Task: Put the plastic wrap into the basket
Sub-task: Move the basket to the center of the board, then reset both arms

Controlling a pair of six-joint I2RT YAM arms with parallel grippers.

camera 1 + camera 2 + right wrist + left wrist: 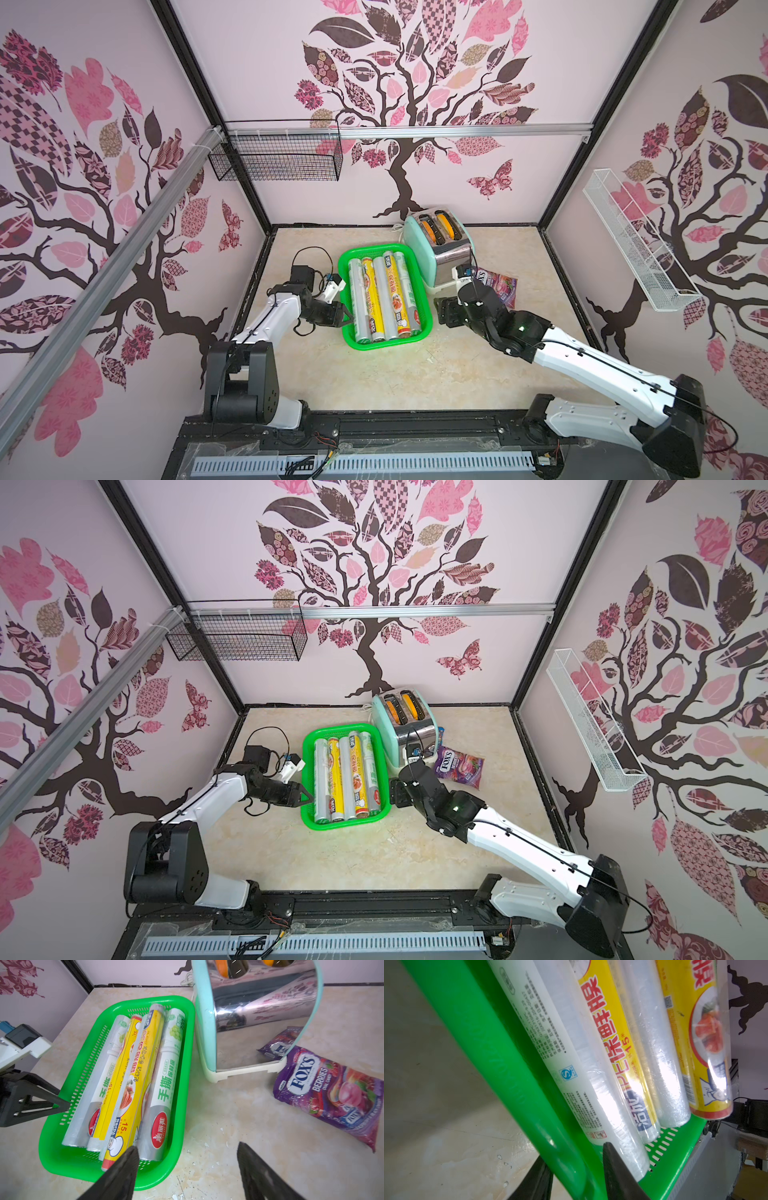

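Plastic wrap rolls (pixel 380 297) lie lengthwise, packed parallel to fit the basket (pixel 386 344) — your left fingers (pixel 614 1167) stand parted astride its rim, right fingers (pixel 124 1167) open, empty.

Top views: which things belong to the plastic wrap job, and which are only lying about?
Belong to the job: plastic wrap rolls, green basket.
Only lying about: toaster, FOX'S candy bag, black wire basket, white wire rack.

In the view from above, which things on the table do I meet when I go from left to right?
left hand → green basket → toaster → purple candy bag
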